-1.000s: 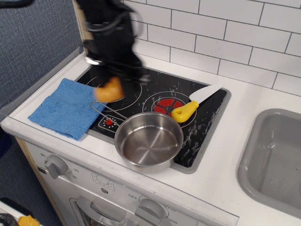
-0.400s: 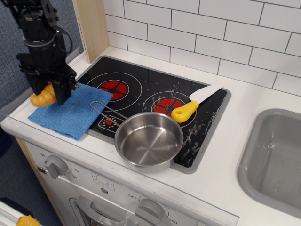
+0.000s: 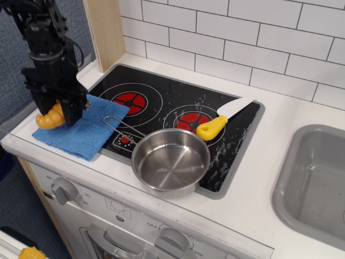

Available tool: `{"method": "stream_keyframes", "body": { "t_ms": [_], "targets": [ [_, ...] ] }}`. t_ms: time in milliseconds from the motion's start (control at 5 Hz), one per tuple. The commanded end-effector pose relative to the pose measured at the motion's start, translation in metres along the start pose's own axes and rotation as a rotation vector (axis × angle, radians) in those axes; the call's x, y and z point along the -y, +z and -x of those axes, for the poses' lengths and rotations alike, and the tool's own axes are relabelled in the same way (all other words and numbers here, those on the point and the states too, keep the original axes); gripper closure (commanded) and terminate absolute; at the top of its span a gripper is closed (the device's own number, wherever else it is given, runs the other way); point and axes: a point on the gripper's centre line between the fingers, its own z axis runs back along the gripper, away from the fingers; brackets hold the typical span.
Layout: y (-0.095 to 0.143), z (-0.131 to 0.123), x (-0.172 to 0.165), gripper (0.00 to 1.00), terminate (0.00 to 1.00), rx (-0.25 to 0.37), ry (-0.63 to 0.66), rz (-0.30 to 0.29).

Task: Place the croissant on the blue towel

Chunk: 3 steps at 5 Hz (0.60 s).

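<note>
The cooktop (image 3: 178, 116) fills the middle of the frame, with the grey sink (image 3: 315, 183) at the right edge and the steel pan (image 3: 170, 160) in the lower centre. The blue towel (image 3: 86, 132) lies at the left of the frame, partly on the white counter and partly over the cooktop's corner. Above the towel's left edge, in the upper left, the gripper (image 3: 56, 110) is closed on the croissant (image 3: 49, 117), which shows as an orange crescent poking out to the left of the black fingers, low over the cloth. The yellow-handled knife (image 3: 223, 118) rests right of centre, well apart.

The main risk, as I judge it, is position: the croissant hangs at the towel's far left border, near the counter's edge. Released here, the rounded glossy toy could roll off the cloth or off the counter. It may also cling to a finger as the jaws part and get dragged aside
</note>
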Motion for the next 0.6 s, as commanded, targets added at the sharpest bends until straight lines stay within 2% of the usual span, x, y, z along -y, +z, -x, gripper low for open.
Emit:
{"method": "stream_keyframes", "body": {
  "t_ms": [0,200,400],
  "targets": [
    [0.013,0.003,0.004,0.00,0.00,0.042,-0.035,-0.024],
    [0.011,0.003,0.001,0.00,0.00,0.035,-0.032,-0.019],
    [0.024,0.003,0.000,0.00,0.00,0.070,-0.034,0.002]
  ]
}}
